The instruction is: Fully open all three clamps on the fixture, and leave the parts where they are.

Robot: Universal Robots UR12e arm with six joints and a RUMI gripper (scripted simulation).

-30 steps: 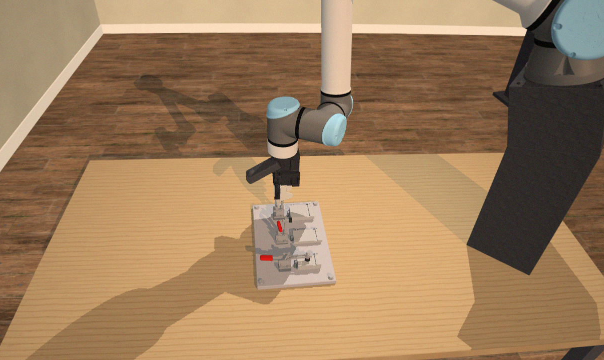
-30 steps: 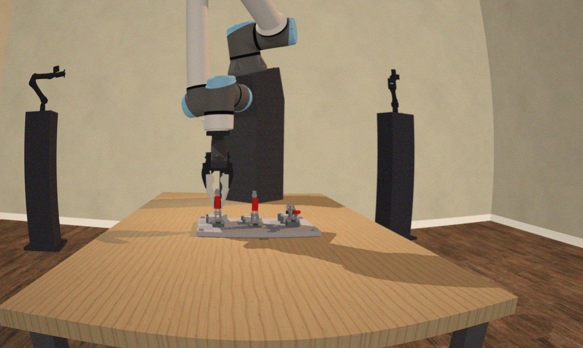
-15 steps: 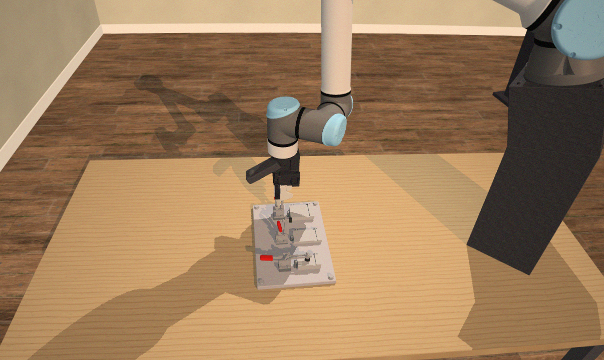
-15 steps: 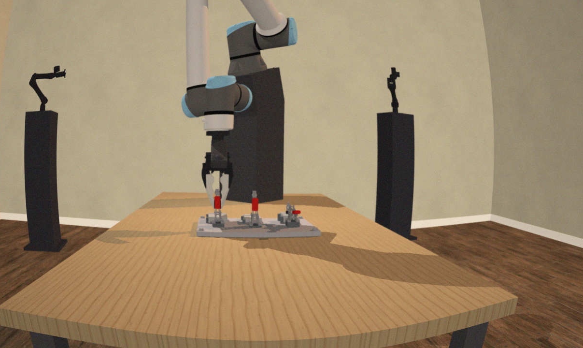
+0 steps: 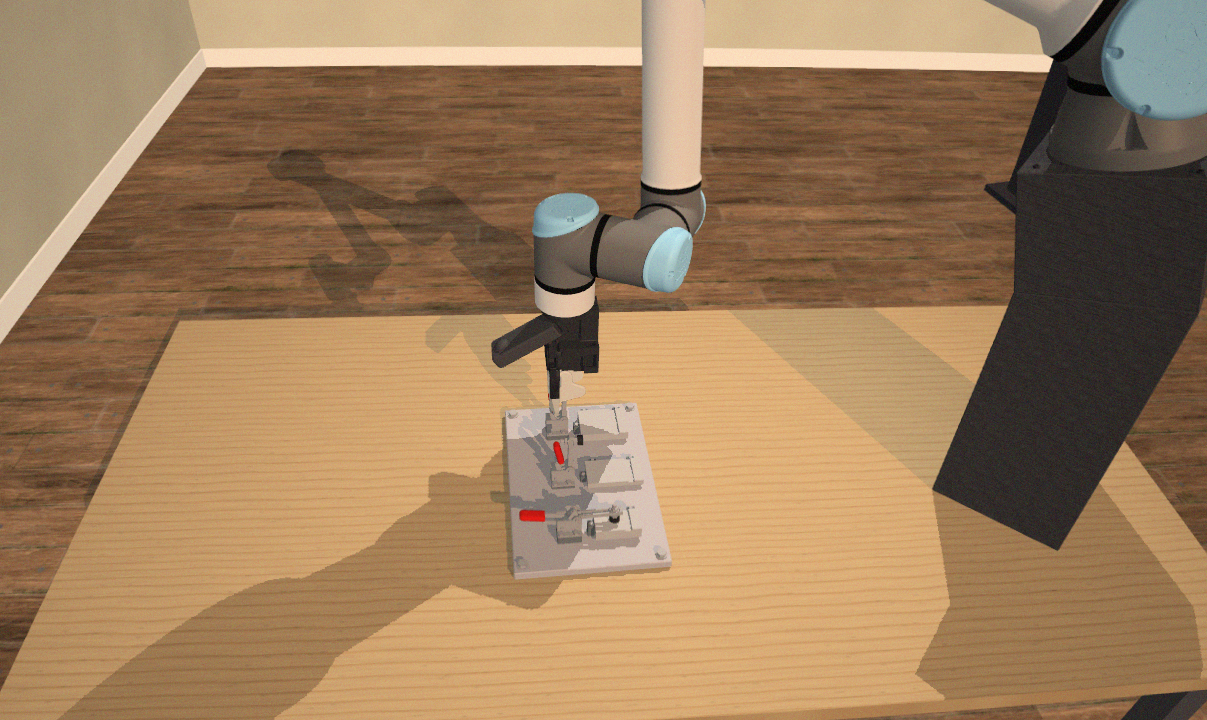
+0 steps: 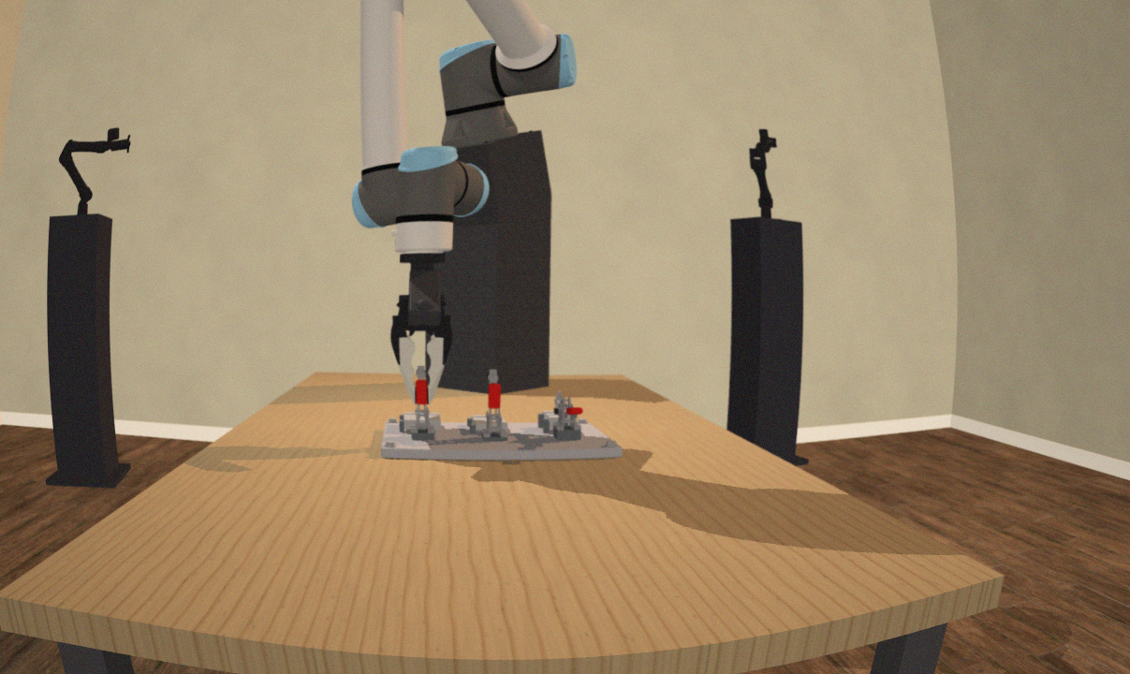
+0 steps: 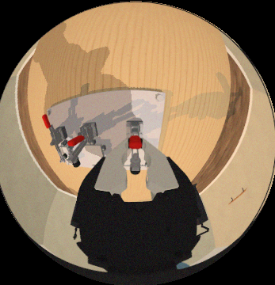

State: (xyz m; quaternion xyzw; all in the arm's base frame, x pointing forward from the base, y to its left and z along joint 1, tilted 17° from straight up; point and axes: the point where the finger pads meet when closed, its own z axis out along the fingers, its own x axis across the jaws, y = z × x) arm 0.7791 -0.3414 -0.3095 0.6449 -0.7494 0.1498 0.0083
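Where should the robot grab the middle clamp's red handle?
On the red sleeve of the middle clamp's handle, coming straight down from above. It stands upright, so the tool can pinch its sides, as it does the end handle.

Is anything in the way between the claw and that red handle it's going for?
Nothing visible. The gripper is already shut on the upright red handle of the end clamp; the fingers straddle it.

Gripper pinching red clamp handle, grey fixture plate, apparently upright
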